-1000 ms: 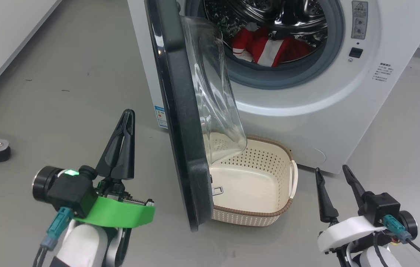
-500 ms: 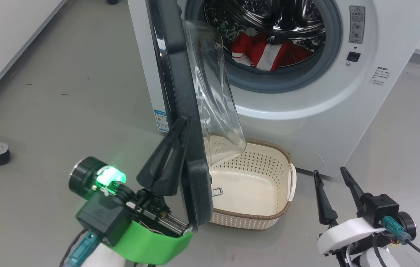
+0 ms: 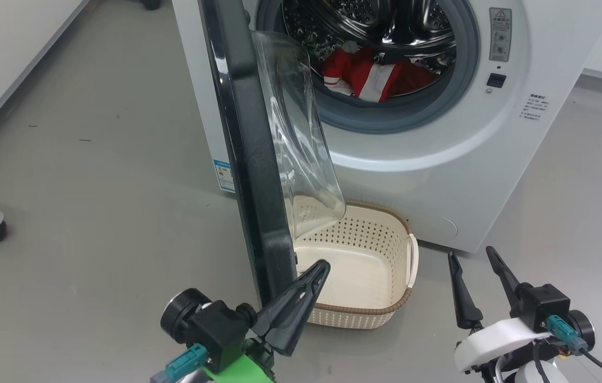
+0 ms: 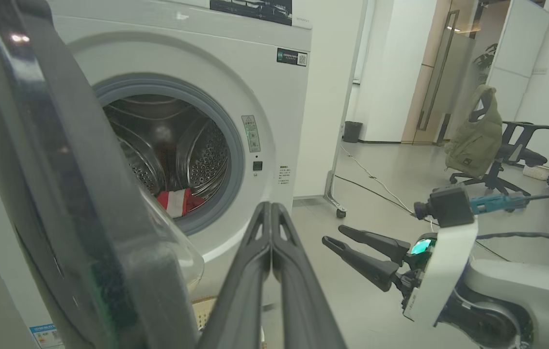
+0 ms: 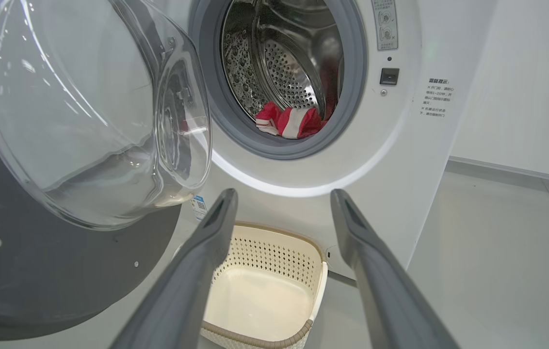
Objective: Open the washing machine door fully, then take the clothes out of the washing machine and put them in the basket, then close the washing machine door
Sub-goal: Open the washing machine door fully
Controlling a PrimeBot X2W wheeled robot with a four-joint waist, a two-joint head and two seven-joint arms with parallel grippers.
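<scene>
You face one washing machine (image 3: 428,175). Its one washing machine door (image 3: 250,159) stands edge-on to you, only partly swung out. One basket (image 3: 381,311) sits on the floor under the opening, partly hidden by the door. One red-and-white heap of clothes (image 3: 370,77) lies in the drum; you can't count the garments. Your left gripper (image 3: 324,264), fingers pressed together and empty, is nearer, at the door's lower inner side, so the door lies to its left. Your right gripper (image 3: 469,252) waits well apart, jaws spread.

Basket (image 3: 370,310) partly hidden behind the door (image 3: 250,175)
</scene>
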